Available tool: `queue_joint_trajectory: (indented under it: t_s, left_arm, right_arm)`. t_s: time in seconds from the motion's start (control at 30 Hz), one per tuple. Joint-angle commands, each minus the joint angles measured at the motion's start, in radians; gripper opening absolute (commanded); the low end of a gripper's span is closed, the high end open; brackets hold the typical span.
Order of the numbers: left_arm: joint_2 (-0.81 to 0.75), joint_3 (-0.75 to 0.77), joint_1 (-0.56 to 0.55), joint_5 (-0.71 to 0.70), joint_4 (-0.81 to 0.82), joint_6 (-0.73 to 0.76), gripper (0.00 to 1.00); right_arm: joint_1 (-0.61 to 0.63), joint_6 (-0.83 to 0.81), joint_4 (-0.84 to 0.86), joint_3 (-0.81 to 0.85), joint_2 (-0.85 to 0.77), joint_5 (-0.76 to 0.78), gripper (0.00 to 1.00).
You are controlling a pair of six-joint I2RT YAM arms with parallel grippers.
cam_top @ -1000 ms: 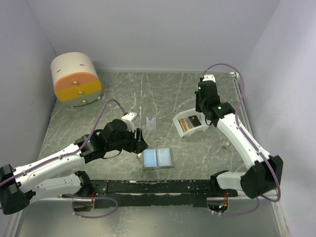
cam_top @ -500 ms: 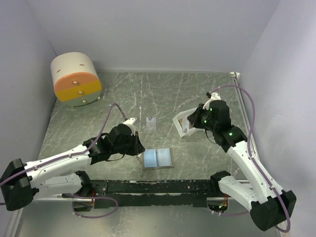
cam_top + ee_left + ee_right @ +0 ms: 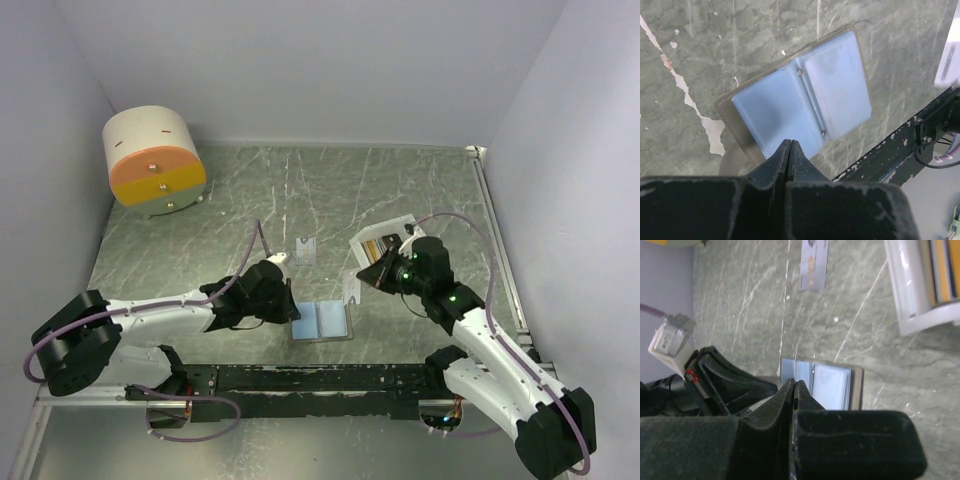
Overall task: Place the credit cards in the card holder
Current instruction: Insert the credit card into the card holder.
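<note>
Left jaws empty above card holder, credit card (image 3: pixel 350 285) in right jaws

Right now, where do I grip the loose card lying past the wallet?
Probably pinch the loose card across its narrow width, by its long edges, tool straight down. It lies flat on the table, apart from wallet and tray, no edge raised. The right tool holds another card.

Nothing is legible; the print on the lone card (image 3: pixel 814 265) is blurred.
</note>
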Motion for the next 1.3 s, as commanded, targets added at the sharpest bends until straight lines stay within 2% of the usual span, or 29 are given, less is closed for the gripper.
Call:
queue_joint_trajectory:
  t_s: [0.0, 0.2, 0.37, 0.63, 1.27]
  left_arm:
    - [0.043, 0.015, -0.004, 0.000, 0.065, -0.012, 0.07]
    - [0.063, -0.013, -0.004, -0.044, 0.051, -0.034, 0.07]
    - [0.067, -0.046, -0.004, -0.035, 0.084, -0.044, 0.07]
    - [0.081, -0.066, -0.004, -0.033, 0.096, -0.046, 0.07]
    - [0.061, -0.108, -0.004, -0.049, 0.078, -0.062, 0.08]
  right_arm:
    - [0.069, 0.112, 0.123, -0.059, 0.023, -0.018, 0.00]
    - [0.296, 0.149, 0.227, -0.071, 0.140, 0.113, 0.00]
    - [0.382, 0.128, 0.305, -0.067, 0.247, 0.140, 0.00]
    - [0.390, 0.107, 0.361, -0.092, 0.349, 0.156, 0.00]
    - [0.391, 0.074, 0.379, -0.137, 0.448, 0.191, 0.00]
